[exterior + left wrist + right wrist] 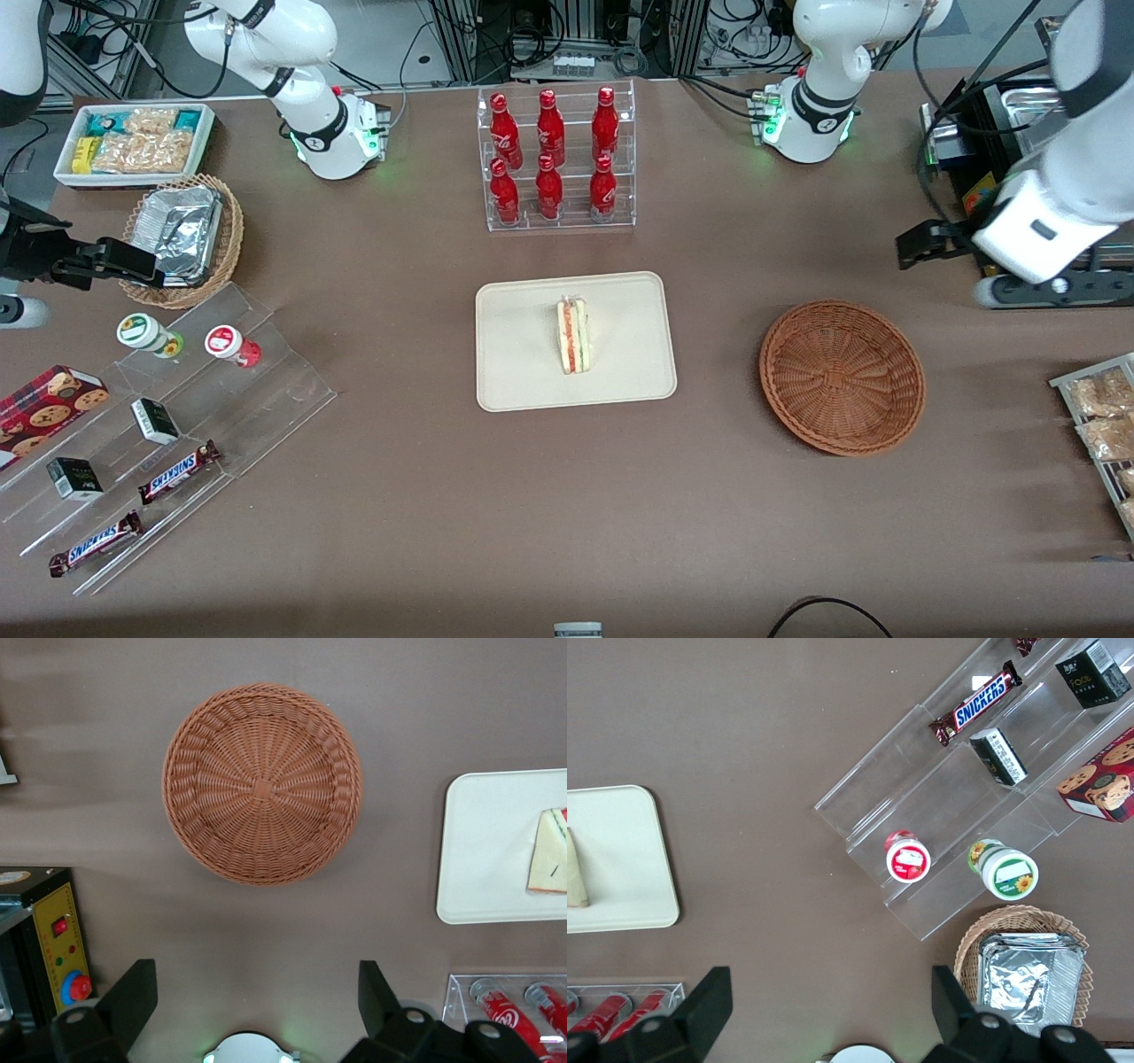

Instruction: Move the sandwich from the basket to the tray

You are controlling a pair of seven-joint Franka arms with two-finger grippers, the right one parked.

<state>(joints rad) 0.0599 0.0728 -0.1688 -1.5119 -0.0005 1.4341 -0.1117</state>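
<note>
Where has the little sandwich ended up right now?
The sandwich lies on the cream tray, near its middle, nearer the front camera than the rack of red bottles. The brown wicker basket is empty, and the open gripper hangs above the table's working-arm end.

Brown table point(709, 496): tray point(523, 372), basket point(842, 377), bottle rack point(558, 159), acrylic snack steps point(266, 390); gripper point(912, 244) raised above, open.

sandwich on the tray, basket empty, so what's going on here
The job looks done. The sandwich sits on the cream tray, standing on edge with its filling layers showing. The reddish-brown wicker basket holds nothing. The left arm's gripper has its jaws open and empty, and sits up off the table toward the working arm's end, farther from the front camera than the basket.
</note>
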